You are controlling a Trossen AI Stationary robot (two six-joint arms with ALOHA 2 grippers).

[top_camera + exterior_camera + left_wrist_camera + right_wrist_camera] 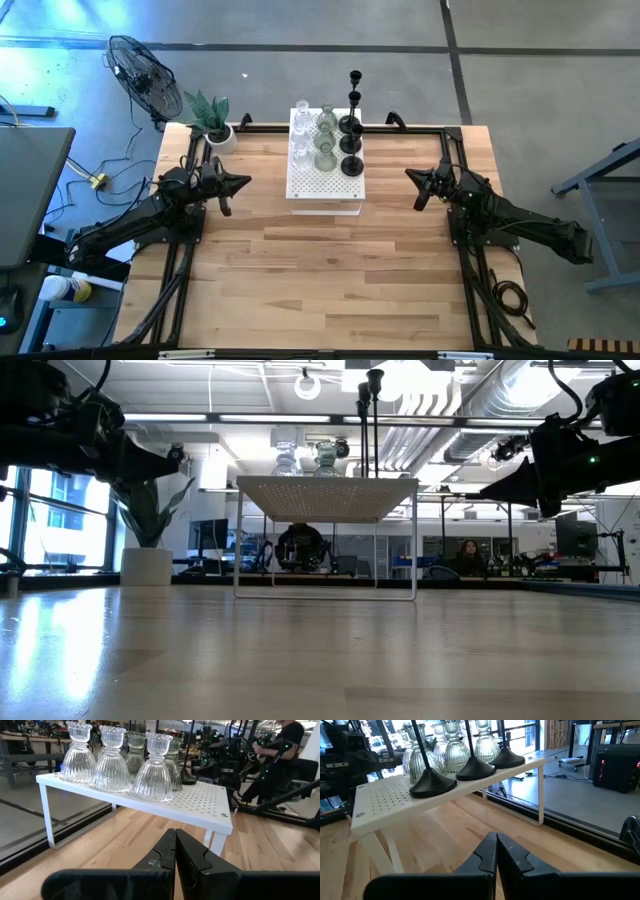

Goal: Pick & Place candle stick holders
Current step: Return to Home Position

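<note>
At centre left of the high view the left claw [243,183] hangs over the bench [320,280], fingers pressed together on nothing. At upper centre the white shelf [325,186] carries three columns: clear holders [300,154], green holders [323,157], black holders [350,165]. At centre right the right claw [410,176] is likewise closed and empty.

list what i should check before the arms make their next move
1. Left gripper shut and empty: ok.
2. Right gripper shut and empty: ok.
3. Both grippers apart from the white shelf: ok.
4. Clear holders, green holders and black holders all upright on the shelf: ok.
5. Potted plant apart from the left gripper: ok.
</note>
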